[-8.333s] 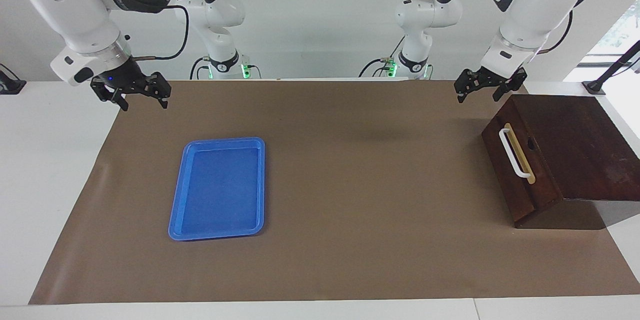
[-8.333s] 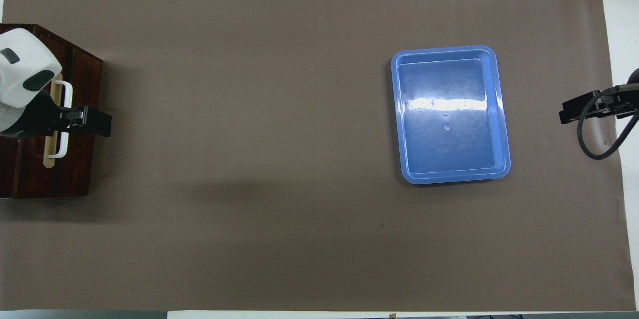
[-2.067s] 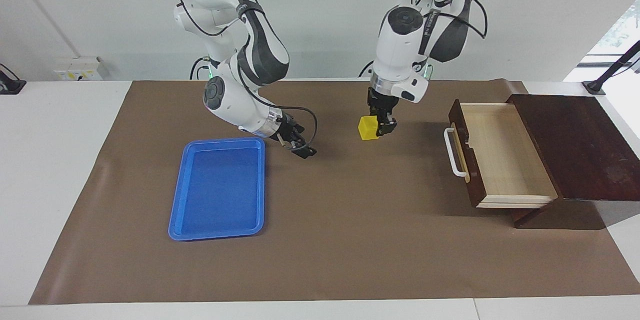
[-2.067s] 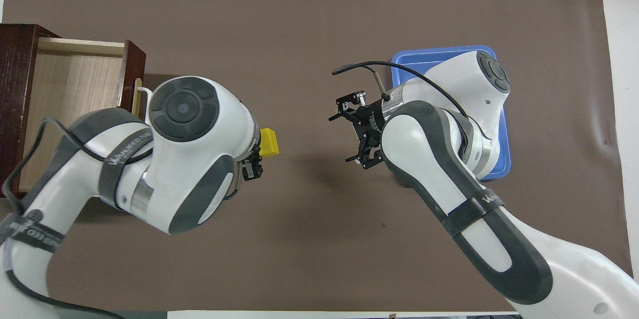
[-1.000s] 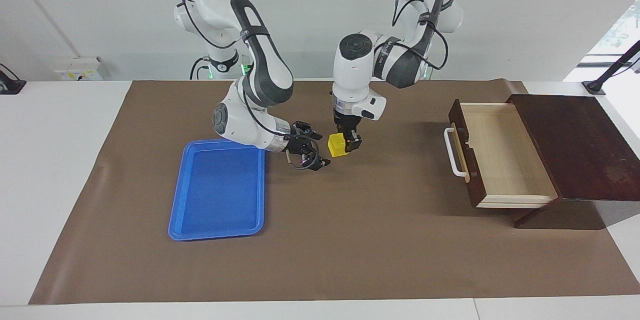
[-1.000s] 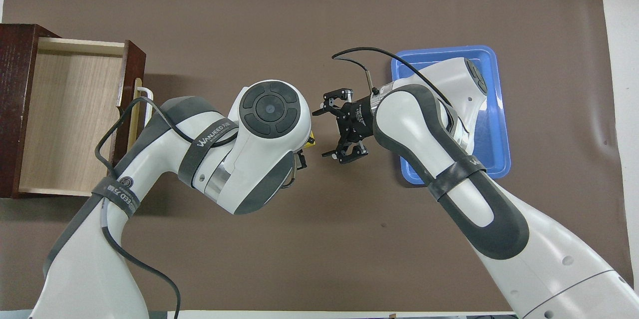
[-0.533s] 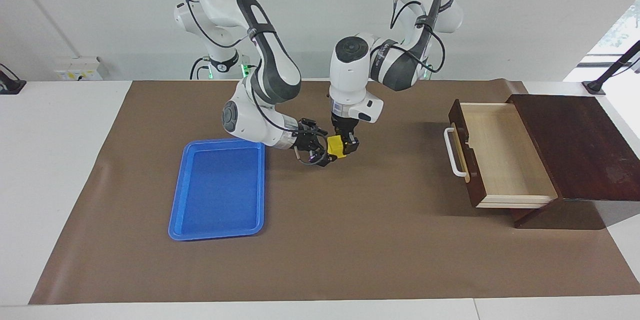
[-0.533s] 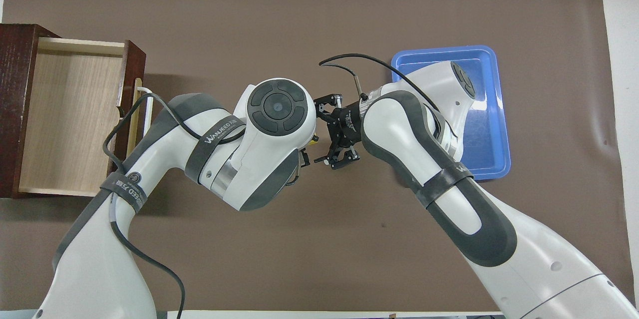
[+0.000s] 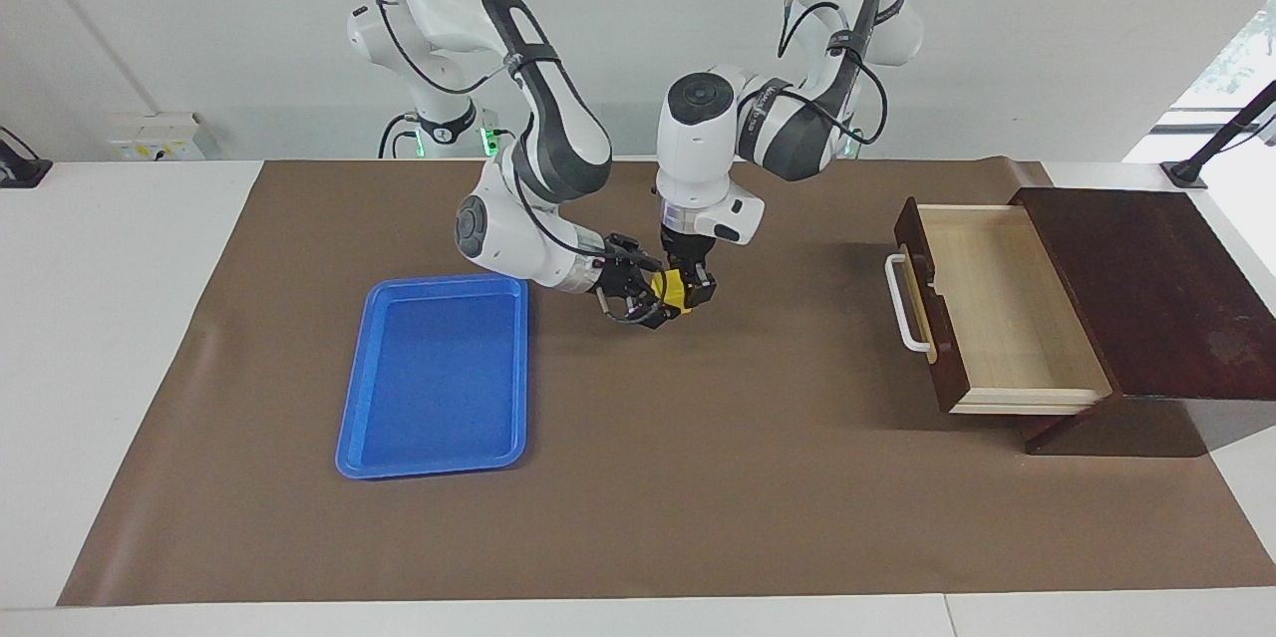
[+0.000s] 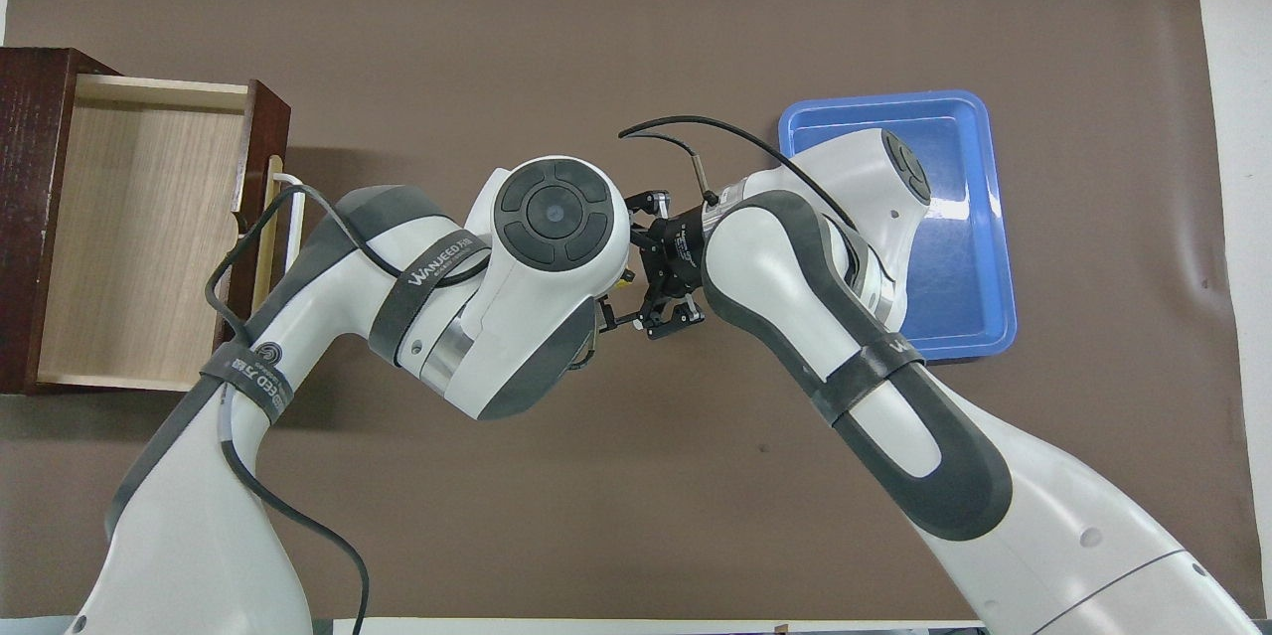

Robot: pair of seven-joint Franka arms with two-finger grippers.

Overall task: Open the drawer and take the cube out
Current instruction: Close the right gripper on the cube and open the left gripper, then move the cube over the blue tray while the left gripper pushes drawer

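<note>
Facing view: cube out, handover under way

Drawer pulled open, emptied. Cube pinched by left gripper, up over mat centre between drawer and blue tray. Right gripper spread around cube, grip not yet certain. Left to do: transfer, set-down. No long axis; faces slightly tilted.

Left gripper points straight down, fingers clamped. Right gripper reaches in at a slant from the side, tips meeting the left's.
</note>
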